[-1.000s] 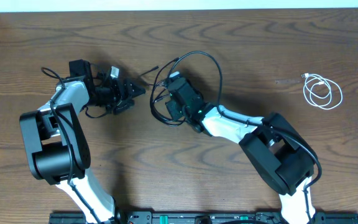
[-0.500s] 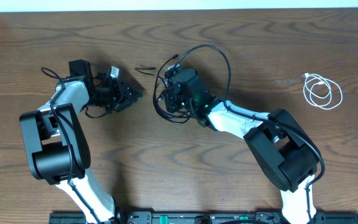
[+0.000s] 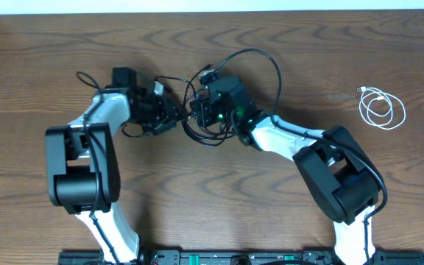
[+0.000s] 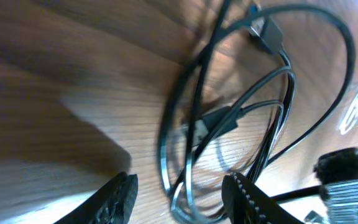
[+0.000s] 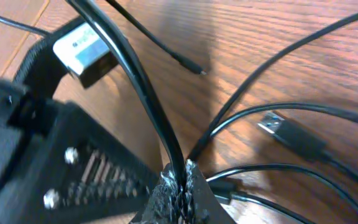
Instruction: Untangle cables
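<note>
Toward the left of the bench (image 3: pixel 43 44), the left arm (image 3: pixel 87 147) extends rightward, and the left gripper (image 3: pixel 169 116) lies at the left edge of the tangle of black cables (image 5: pixel 134 76). Left wrist view: jaws released, fingers apart, with the lower loops of the black cables running between them on the wood. No grip is evident. A flat plug (image 4: pixel 266 31) shows at the top of that view, and a second, slimmer plug (image 4: pixel 219 118) lies inside the loops.

At centre, the black cables lie in overlapping loops between the two grippers, with the right arm's own camera cable arching up and to the right over that arm (image 3: pixel 285 140). The right gripper (image 3: pixel 201 110) sits just beside the left gripper, tips nearly meeting. Right wrist view: jaws clenched on one black strand, which rises from the fingertips up and to the left. Other strands fan out to the right across the bench, one ending in a flat plug. A thin strand with a small tip (image 5: pixel 197 70) lies behind, apart from the pinch.

At far right, the white cable (image 3: pixel 381 109) lies coiled on the bench, well apart from both arms and from the black tangle.
</note>
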Motion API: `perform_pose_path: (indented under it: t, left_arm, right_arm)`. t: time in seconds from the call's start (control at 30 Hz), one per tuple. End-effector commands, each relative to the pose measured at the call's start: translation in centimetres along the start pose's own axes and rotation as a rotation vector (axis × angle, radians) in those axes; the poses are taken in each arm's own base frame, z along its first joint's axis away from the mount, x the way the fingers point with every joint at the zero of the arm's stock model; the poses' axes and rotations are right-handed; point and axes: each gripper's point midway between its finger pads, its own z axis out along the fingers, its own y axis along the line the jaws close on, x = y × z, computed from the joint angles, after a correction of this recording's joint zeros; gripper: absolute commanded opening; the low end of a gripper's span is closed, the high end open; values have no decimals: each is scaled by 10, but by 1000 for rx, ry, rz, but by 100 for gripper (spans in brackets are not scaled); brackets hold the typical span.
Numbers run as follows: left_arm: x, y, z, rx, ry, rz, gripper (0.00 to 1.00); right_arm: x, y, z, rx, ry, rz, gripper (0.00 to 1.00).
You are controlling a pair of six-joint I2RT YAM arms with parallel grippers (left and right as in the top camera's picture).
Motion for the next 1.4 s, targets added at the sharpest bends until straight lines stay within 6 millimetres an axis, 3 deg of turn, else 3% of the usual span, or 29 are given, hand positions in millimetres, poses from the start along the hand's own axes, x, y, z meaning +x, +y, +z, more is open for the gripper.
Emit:
perform_pose_path:
  t: [0.0,0.13,0.27,0.33,0.5,0.67,1.07,1.37]
  left_arm:
    - [2,5,7,-99,-18,-12,49]
    - [2,14,12,-208,-48,-50,44]
    - [2,14,13,-221,-49,-41,27]
    - [2,15,12,-221,-51,-45,21]
    - [-1,21,7,-222,-58,-66,19]
    - [-4,29,1,-225,-63,-95,8]
    - [-11,49,-17,-219,-84,-174,8]
    - [-16,62,-33,-168,-97,-245,7]
  right_arm:
    - [-4,-3,-3,-9,-3,17,1]
    - [-7,11,-8,-128,16,14,1]
    - [-20,19,-16,-193,-9,-3,1]
    - [-31,21,-22,-196,-35,-10,1]
    - [-62,30,-46,-206,-107,-41,1]
    - [-93,44,-75,-219,-189,-102,1]
    - [-151,73,-147,-244,-351,-167,1]
    - [-157,87,-176,-242,-361,-169,1]
